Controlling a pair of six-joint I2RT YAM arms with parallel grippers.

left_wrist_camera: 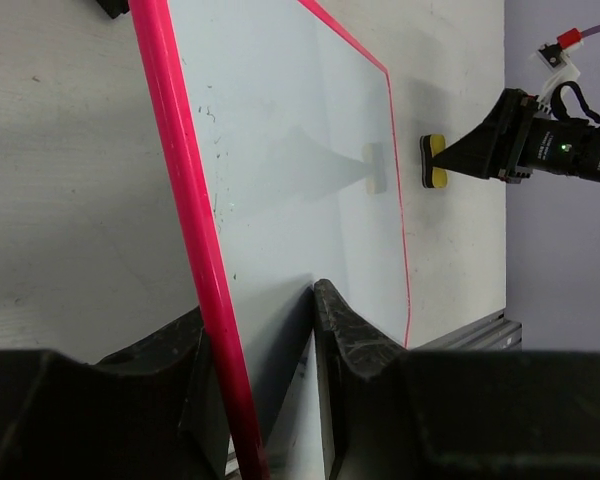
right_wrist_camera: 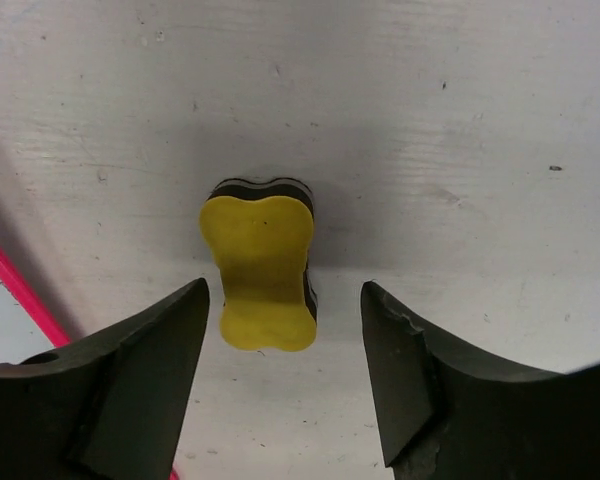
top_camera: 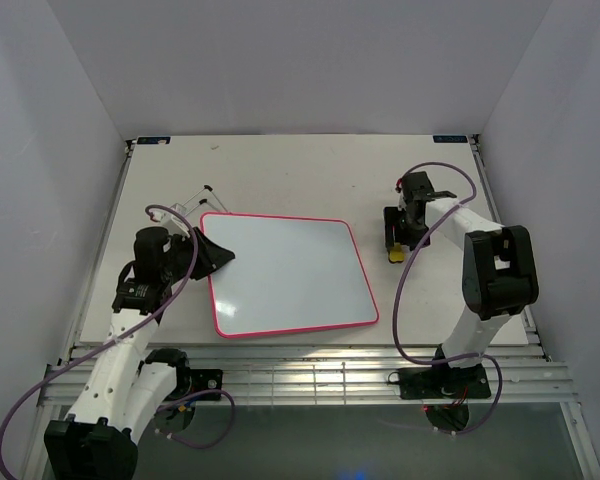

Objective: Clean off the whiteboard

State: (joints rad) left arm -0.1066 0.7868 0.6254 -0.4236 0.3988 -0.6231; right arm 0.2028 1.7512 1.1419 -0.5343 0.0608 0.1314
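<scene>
Two black grippers are at work on the pale matte worktop [top_camera: 280, 165]. Near its middle sits the large flat glossy white whiteboard with rounded corners and a thin pink-red frame [top_camera: 290, 275]. Its long sides run left to right, and its near edge sits close to the front of the worktop. Thin silvery stand legs [top_camera: 206, 190] with black tips stick out beyond its far left corner.

The left gripper [top_camera: 216, 256] is clamped on the whiteboard's left edge. In the left wrist view one of its fingers [left_wrist_camera: 352, 335] presses on the white face, the other sits on the far side of the pink-red frame, and the frame runs between them. That edge is raised off the worktop.

The right gripper [left_wrist_camera: 472, 150] points down at a small yellow-topped eraser block with dark layers beneath [right_wrist_camera: 265, 265]. The eraser block stands on the worktop just beside the whiteboard's right edge, not touching it. This gripper's jaws are spread, one finger on each side of the eraser block. A clear gap shows on both sides, so nothing is gripped. A strip of the pink-red frame shows at the lower left of the right wrist view.
</scene>
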